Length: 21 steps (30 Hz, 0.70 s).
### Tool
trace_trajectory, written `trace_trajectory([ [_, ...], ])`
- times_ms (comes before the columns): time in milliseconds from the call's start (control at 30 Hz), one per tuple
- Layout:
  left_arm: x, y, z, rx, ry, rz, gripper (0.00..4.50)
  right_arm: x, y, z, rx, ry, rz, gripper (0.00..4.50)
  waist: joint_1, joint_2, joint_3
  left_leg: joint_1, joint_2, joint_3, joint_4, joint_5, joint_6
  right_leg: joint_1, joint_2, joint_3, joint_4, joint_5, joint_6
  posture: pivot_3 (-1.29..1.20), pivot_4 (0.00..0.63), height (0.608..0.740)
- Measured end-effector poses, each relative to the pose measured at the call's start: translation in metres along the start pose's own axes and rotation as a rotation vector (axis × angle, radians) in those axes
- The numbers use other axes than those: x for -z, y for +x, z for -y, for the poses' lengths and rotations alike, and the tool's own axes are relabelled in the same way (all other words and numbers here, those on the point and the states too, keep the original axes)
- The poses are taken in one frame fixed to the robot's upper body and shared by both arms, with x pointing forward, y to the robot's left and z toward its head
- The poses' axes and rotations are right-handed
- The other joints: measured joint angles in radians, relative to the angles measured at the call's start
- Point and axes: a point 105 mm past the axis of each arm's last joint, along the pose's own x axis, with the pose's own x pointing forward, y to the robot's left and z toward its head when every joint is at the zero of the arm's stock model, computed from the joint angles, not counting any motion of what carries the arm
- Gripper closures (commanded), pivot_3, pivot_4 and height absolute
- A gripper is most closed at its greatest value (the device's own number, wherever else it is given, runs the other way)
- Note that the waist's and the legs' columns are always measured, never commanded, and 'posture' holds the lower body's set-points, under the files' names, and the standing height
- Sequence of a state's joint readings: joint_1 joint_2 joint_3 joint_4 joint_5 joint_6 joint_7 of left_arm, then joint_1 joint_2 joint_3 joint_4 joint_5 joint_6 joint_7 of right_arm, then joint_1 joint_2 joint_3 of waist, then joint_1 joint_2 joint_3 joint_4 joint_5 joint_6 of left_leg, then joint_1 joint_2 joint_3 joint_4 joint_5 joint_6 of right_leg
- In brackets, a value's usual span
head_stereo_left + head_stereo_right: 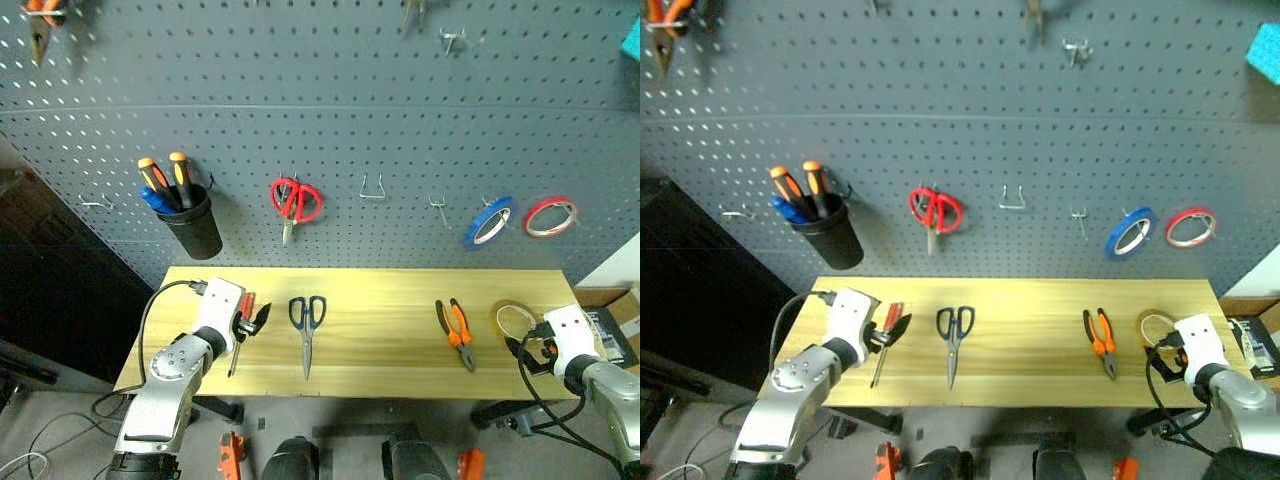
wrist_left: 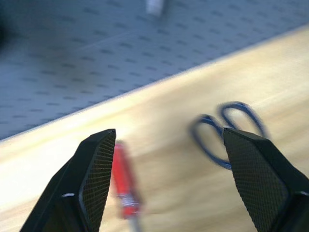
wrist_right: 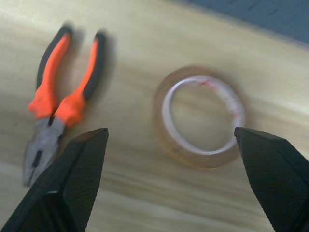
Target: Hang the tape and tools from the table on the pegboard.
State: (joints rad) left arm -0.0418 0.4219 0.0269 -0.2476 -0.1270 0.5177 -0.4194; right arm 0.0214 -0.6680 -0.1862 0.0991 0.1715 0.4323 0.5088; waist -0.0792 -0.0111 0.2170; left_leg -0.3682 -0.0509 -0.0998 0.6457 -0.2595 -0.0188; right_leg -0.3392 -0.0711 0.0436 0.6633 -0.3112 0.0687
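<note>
On the light wood table (image 1: pixel 380 290) lie a red-handled screwdriver (image 2: pixel 124 186), dark blue scissors (image 1: pixel 307 318), orange-and-black pliers (image 1: pixel 456 332) and a tan tape roll (image 1: pixel 513 320), in that order from left to right. My left gripper (image 1: pixel 252 322) hovers open over the screwdriver's handle, and the scissors (image 2: pixel 227 130) lie just to its right. My right gripper (image 1: pixel 522 350) stands open at the table's right end, close to the tape (image 3: pixel 198 157), with the pliers (image 3: pixel 63 96) to the left. Nothing sits between either pair of fingers. The dark pegboard (image 1: pixel 330 110) rises behind the table.
On the pegboard hang a black cup (image 1: pixel 195 228) of orange-handled screwdrivers, red scissors (image 1: pixel 295 200), a blue tape ring (image 1: pixel 489 220) and a red tape ring (image 1: pixel 551 216). Bare hooks (image 1: pixel 372 187) sit between the red scissors and the blue ring. Boxes (image 1: pixel 620 320) stand right of the table.
</note>
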Motion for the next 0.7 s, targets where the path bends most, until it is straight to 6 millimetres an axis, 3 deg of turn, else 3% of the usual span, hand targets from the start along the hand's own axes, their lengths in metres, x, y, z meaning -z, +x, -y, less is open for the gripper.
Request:
trace_trajectory([
  [133, -0.036, 0.013, 0.036, 0.171, 0.019, 0.067, 0.77, -0.020, 0.020, 0.005, -0.033, 0.014, -0.009, 0.00, -0.008, -0.003, 0.031, -0.016, 0.000, 0.000, 0.001, 0.000, 0.000, -0.016, 0.000, -0.001, 0.001, 0.001, 0.000, -0.15, 0.338, 0.740],
  [233, -0.059, 0.012, 0.067, 0.315, 0.060, 0.133, 0.77, -0.030, 0.033, 0.017, -0.022, 0.040, -0.027, 0.00, -0.010, -0.004, 0.051, -0.023, 0.000, 0.002, 0.001, -0.002, 0.003, -0.021, 0.000, 0.000, 0.000, 0.001, -0.001, -0.13, 0.350, 0.740],
  [300, -0.068, 0.009, 0.081, 0.384, 0.083, 0.164, 0.77, -0.029, 0.040, 0.024, -0.027, 0.057, -0.069, 0.00, -0.012, -0.005, 0.058, -0.033, 0.000, 0.004, 0.002, -0.002, 0.003, -0.031, 0.000, 0.000, 0.001, 0.001, -0.001, -0.11, 0.353, 0.740],
  [400, -0.076, 0.003, 0.092, 0.471, 0.096, 0.181, 0.77, -0.023, 0.047, 0.027, -0.053, 0.065, -0.135, 0.00, -0.010, -0.007, 0.074, -0.034, 0.001, 0.005, 0.001, -0.002, 0.003, -0.033, 0.000, 0.000, 0.001, 0.001, -0.001, -0.11, 0.354, 0.740],
  [500, -0.076, -0.002, 0.098, 0.545, 0.060, 0.167, 0.73, -0.020, 0.051, 0.025, -0.091, 0.069, -0.175, 0.63, -0.010, -0.008, 0.081, -0.034, 0.001, 0.005, 0.002, -0.002, 0.004, -0.033, 0.000, 0.000, 0.001, 0.001, -0.001, -0.10, 0.353, 0.740],
  [700, -0.086, -0.009, 0.099, 0.618, 0.043, 0.205, 0.73, -0.021, 0.055, 0.025, -0.100, 0.011, -0.193, 2.69, -0.007, -0.013, 0.084, -0.033, 0.002, 0.004, 0.005, -0.002, 0.003, -0.032, 0.000, -0.001, 0.002, 0.001, 0.000, -0.11, 0.329, 0.740],
])
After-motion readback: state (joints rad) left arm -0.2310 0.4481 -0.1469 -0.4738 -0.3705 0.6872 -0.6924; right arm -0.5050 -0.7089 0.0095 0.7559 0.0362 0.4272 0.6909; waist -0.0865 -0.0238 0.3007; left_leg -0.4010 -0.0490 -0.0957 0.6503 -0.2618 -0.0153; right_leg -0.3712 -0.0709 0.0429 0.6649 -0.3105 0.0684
